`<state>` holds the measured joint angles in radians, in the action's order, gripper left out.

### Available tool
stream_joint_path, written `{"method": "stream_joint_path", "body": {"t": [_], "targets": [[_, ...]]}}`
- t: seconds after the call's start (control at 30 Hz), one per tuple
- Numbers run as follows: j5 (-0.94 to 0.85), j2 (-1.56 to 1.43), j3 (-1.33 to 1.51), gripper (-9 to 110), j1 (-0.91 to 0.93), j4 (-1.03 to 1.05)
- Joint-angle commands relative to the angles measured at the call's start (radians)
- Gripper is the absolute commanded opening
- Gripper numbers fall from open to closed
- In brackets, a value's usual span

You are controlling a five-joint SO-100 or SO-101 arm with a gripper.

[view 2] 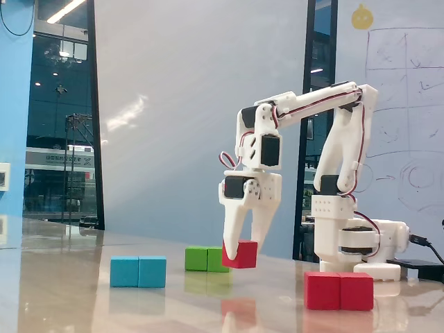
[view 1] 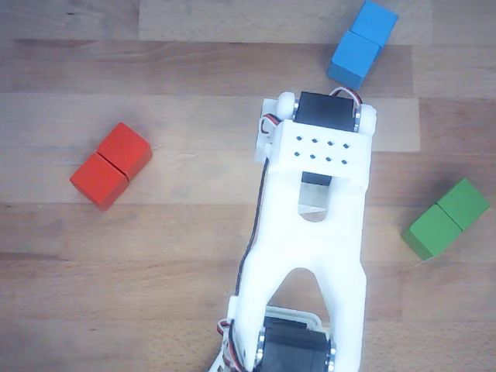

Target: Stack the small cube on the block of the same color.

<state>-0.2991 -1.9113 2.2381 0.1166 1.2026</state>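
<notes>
On the pale wooden worktop (view 1: pixel 194 85) nothing carries a brand or a label I can read; the only writing is faint marker sketching on the whiteboard (view 2: pixel 402 104) behind me in the fixed view, too light to make out, with a yellow sticker (view 2: pixel 361 17) above it.

In the fixed view my end effector (view 2: pixel 241 250) points straight down and pinches the small cube (view 2: pixel 241 254) between its fingertips, holding it just clear of the worktop. In the other view my white arm (view 1: pixel 310 232) covers the cube and the end effector entirely, so I cannot see them there.

The block of the same color (view 1: pixel 111 166) lies flat at the left of the other view, well apart from my arm, its long axis running diagonally from near-left to far-right, with the seam across its middle. In the fixed view that block (view 2: pixel 338 291) sits nearest the camera, to the right of the held cube, long side facing the lens.

A blue block (view 1: pixel 362 43) lies at the far edge of the other view, just beyond my wrist motor, and a green block (view 1: pixel 446 218) lies to the right, both diagonal. In the fixed view the green block (view 2: pixel 201 259) sits just behind the cube, partly hidden by it, and the blue block (view 2: pixel 138 271) lies to the left.
</notes>
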Motion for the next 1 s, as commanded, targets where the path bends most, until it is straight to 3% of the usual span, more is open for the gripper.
{"method": "stream_joint_path", "body": {"t": [0.0, 0.33, 0.97], "targets": [[-0.011, -0.129, -0.020, 9, -0.049, 0.000], [-0.011, -0.273, -0.060, 9, -0.425, 0.011], [-0.009, -0.249, -0.523, 9, -0.851, 0.215]]}}
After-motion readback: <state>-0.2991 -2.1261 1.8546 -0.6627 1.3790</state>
